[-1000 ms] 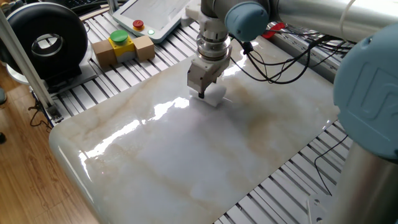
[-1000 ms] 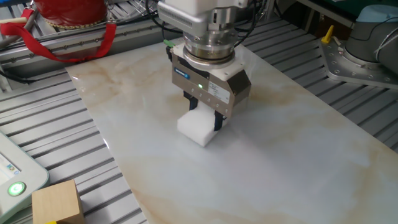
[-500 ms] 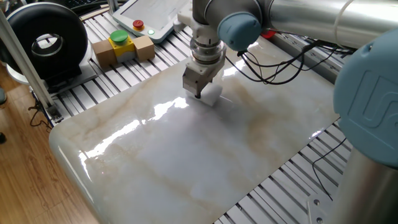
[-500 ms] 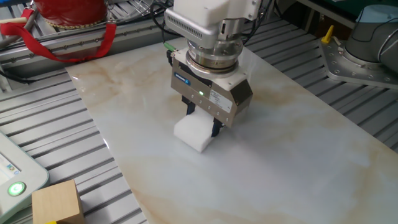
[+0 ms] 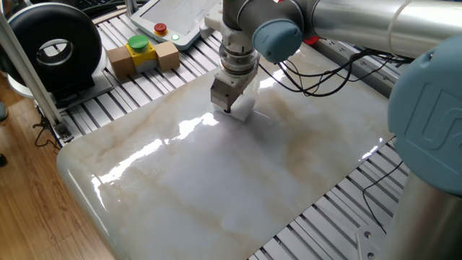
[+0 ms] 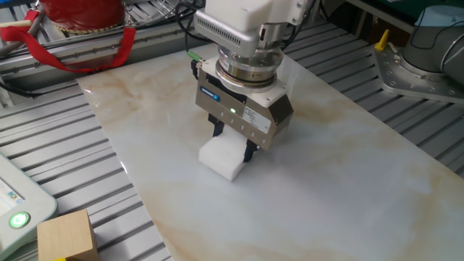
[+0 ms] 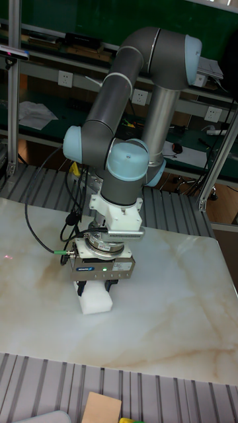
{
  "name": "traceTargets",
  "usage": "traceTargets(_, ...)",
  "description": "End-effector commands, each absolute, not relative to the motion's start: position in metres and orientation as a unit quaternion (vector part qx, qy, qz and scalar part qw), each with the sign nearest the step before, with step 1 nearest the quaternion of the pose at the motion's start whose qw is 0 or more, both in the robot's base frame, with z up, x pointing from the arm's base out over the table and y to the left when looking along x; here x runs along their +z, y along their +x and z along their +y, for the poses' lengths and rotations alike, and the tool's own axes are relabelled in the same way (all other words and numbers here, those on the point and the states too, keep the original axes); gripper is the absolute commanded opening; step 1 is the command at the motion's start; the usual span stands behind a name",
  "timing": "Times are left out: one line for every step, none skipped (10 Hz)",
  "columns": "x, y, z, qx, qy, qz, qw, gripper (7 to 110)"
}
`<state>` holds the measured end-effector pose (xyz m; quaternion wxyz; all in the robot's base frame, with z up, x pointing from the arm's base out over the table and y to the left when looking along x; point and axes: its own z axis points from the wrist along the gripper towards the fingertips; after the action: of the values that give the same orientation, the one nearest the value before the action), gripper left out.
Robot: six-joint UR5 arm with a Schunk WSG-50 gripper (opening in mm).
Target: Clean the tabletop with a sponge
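Note:
The white foam sponge (image 6: 222, 158) rests flat on the glossy marble tabletop (image 6: 326, 181), pinched between the fingers of my gripper (image 6: 232, 148), which is shut on it. In one fixed view the sponge (image 5: 243, 110) lies near the tabletop's (image 5: 216, 180) far edge, under the gripper (image 5: 229, 110). The tall fixed view shows the sponge (image 7: 96, 299) pressed on the tabletop (image 7: 172, 310) below the gripper (image 7: 96, 289).
Tan cardboard boxes with a yellow-green button (image 5: 141, 53) and a teach pendant (image 5: 177, 18) sit on the slatted frame beyond the slab. A black round device (image 5: 50, 47) stands at the left. A red object (image 6: 80, 14) and another cardboard box (image 6: 67, 235) flank the slab.
The gripper has slid the sponge a short way across the slab, toward the cardboard boxes and pendant side, still pressed on the surface.

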<state>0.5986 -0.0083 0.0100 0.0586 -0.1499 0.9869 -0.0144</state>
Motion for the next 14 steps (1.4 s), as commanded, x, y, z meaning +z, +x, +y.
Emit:
traceTargets(0.015,0.616,0.016,0.031,-0.152,0.983,0.1,7)
traceTargets(0.015,0.617,0.02,0.04,-0.146,0.983,0.103,7)
traceTargets(0.015,0.616,0.019,0.038,-0.144,0.984,0.101,7)
traceTargets(0.013,0.609,0.014,0.03,-0.142,0.986,0.086,7)
traceTargets(0.012,0.602,0.012,0.028,-0.137,0.988,0.07,7)
traceTargets(0.012,0.597,0.011,0.028,-0.137,0.988,0.061,7)
traceTargets(0.011,0.591,0.011,0.03,-0.137,0.989,0.049,7)
traceTargets(0.01,0.589,0.012,0.03,-0.137,0.989,0.045,7)
traceTargets(0.01,0.587,0.014,0.029,-0.136,0.989,0.044,7)
traceTargets(0.01,0.585,0.014,0.027,-0.135,0.99,0.042,7)
traceTargets(0.011,0.582,0.013,0.029,-0.135,0.99,0.04,7)
traceTargets(0.012,0.579,0.014,0.033,-0.136,0.989,0.036,7)
traceTargets(0.011,0.574,0.011,0.033,-0.138,0.989,0.03,7)
traceTargets(0.011,0.572,0.009,0.034,-0.14,0.989,0.027,7)
